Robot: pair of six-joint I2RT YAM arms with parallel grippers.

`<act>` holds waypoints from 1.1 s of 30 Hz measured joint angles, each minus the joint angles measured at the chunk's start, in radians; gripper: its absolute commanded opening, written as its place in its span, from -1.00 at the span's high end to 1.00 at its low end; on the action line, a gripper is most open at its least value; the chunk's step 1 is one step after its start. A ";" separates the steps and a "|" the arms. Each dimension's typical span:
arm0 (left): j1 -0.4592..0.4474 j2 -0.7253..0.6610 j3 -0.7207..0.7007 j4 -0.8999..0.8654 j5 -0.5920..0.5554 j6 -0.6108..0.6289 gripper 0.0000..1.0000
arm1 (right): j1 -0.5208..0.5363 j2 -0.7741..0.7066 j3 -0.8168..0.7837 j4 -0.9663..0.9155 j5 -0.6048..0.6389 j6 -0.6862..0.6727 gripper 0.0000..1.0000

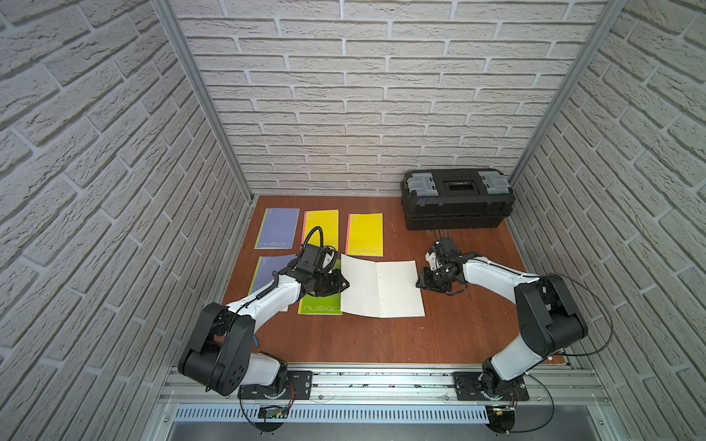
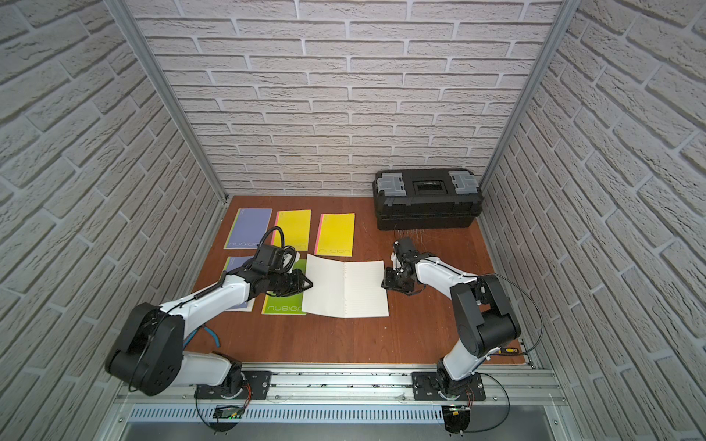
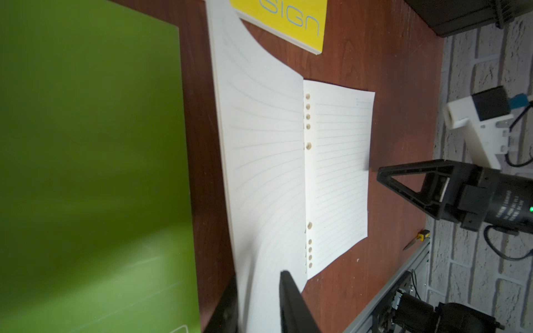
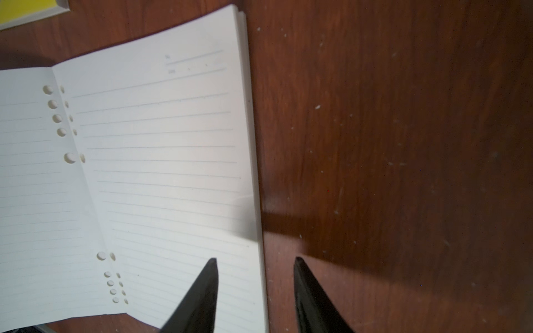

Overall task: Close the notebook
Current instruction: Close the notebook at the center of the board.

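While the white lined notebook (image 1: 382, 288) lies open mid-frame beside a green-covered notebook (image 1: 319, 307), we see left gripper (image 3: 258, 278) and right gripper (image 4: 256, 259) slightly parted, gripping nothing.

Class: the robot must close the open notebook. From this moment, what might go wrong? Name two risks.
1. The jaws of the left gripper stand apart around the lifted left page of the notebook; the thin page may slip out and fall flat.
2. The jaws of the right gripper straddle the notebook's right edge unclamped, so the notebook may slide as the page is turned.
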 measured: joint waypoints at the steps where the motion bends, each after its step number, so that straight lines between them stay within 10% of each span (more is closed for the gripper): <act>1: 0.000 0.000 0.006 0.000 0.001 0.000 0.30 | 0.000 0.001 -0.002 0.006 -0.003 0.001 0.13; 33: -0.143 0.068 0.158 0.015 0.026 -0.016 0.23 | 0.002 0.042 -0.055 0.185 -0.145 0.049 0.12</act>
